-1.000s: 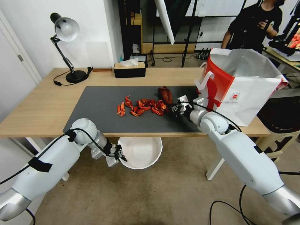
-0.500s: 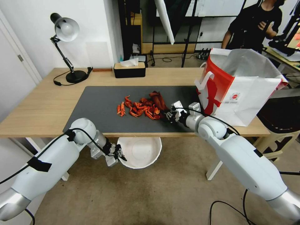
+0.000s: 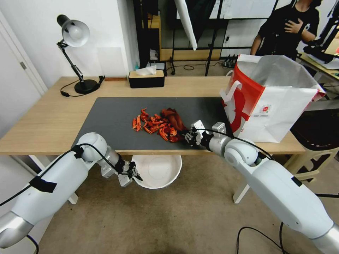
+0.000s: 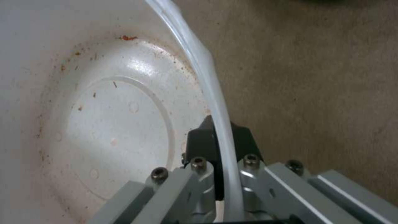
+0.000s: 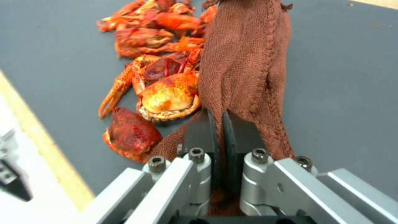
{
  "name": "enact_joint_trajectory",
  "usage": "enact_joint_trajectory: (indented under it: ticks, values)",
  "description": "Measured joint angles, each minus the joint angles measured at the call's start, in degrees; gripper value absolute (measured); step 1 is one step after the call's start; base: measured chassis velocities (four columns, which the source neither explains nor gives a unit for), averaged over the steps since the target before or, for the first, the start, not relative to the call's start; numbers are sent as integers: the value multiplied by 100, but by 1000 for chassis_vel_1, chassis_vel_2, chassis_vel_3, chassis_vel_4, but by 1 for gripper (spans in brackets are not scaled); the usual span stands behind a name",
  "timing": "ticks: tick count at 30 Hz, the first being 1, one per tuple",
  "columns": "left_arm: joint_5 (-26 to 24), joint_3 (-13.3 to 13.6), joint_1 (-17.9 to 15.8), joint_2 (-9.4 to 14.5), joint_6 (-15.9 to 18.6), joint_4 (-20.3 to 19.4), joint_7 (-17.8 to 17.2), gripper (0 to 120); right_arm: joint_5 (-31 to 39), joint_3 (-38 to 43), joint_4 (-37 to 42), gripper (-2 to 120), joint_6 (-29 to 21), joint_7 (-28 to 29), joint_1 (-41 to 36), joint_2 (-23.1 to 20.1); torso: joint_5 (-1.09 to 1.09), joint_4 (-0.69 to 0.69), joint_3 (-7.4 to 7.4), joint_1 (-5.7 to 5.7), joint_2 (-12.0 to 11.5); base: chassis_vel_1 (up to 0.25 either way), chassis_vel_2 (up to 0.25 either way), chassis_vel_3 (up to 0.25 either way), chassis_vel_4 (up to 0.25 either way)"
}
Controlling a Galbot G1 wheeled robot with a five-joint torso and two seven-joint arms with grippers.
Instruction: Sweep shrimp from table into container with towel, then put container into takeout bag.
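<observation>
Long light wood-grain surface [image 3: 53, 120] with a large dark grey mat [image 3: 113, 123]. Large boxy white paper takeout bag [image 3: 279, 106] with red side panel stands upright at the surface's right end, mouth open.

Round white deep plastic container [image 3: 159, 173] is held below the near edge of the surface, roughly under the pile. Left gripper [image 3: 133, 173] is clamped on its rim; in the left wrist view the thin wall passes between the closed pads [image 4: 203, 140]. Bowl holds only crumbs and stains.

Dark rust-red soft towel [image 5: 244, 68] lies bunched on the mat, pinched at its near end by the closed right gripper [image 5: 217, 130], touching the right flank of the pile.

Small red-orange curled shrimp [image 3: 155, 125] sit clustered mid-mat, near the front edge but not over it.

Judgement: sweep in progress. To do it well, keep the towel pressed flat against the mat, drag the pile toward the edge directly above the bowl, and mind the stragglers on the pile's left.
</observation>
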Motion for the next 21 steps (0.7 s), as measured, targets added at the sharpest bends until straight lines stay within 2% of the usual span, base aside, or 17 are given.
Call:
enact_joint_trajectory:
  ticks: [21]
  values:
    - [-60, 57, -105, -19, 8, 83, 9, 0, -41, -123, 744, 2, -32, -16, -513, -203, 0, 0, 0, 0, 0, 0, 0, 0, 0]
